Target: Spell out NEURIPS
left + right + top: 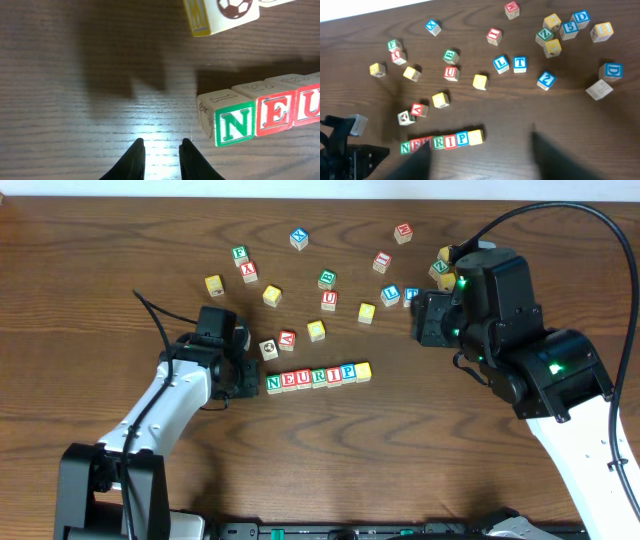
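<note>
Overhead: block row [318, 376] reads N-E-U-R-I-P on desk [100, 260], w/ a yellow block [363, 371] touching the P end, letter unreadable; left gripper [254, 380] sits just left of the N.
Left wrist: left gripper [161, 150] fingers slightly apart, nothing btwn them; N block [235, 125] just to the right.
Right wrist: right gripper [480, 150] fingers wide apart, blurred, empty, near block row [442, 141]; loose blocks [480, 81] scattered beyond.

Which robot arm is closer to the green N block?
Left. Left fingers sit just beside the green N block; right fingers hover far across the table.
</note>
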Controlling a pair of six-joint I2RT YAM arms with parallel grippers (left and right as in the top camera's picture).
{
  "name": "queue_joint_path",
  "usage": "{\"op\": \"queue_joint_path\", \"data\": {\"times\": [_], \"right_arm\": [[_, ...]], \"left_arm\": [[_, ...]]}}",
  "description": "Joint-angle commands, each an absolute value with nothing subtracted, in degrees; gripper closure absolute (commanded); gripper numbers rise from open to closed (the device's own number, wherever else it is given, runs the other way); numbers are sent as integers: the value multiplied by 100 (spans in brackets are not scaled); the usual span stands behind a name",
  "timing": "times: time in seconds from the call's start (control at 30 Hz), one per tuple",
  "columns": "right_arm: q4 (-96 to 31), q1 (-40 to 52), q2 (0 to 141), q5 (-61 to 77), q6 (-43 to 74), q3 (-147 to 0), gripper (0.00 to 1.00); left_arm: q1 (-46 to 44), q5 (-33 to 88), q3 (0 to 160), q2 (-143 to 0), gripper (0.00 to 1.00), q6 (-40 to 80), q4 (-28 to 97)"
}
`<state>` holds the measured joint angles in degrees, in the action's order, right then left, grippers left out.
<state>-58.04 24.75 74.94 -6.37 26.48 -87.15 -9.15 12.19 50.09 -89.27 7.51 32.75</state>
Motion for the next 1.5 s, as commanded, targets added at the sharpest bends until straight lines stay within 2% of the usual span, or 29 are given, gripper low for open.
{"op": "queue_joint_path", "data": {"times": [0.0,0.47,0.57,1.47], "right_arm": [[-5804,2458,7474,-873,2609,-8731,1],[-5813,2458,7481,-1020,2606,-8731,1],[-5826,2456,7481,-1022,2606,-8731,1],[-5986,2456,7481,-1190,2606,-8731,1]], "left_arm": [[-1059,1310,4858,-8993,77,779,3142],[-1273,1304,4709,-9421,77,845,2694],[-1273,1308,4709,-9581,80,847,2602],[-1273,1310,4727,-9572,80,847,2322]]}}
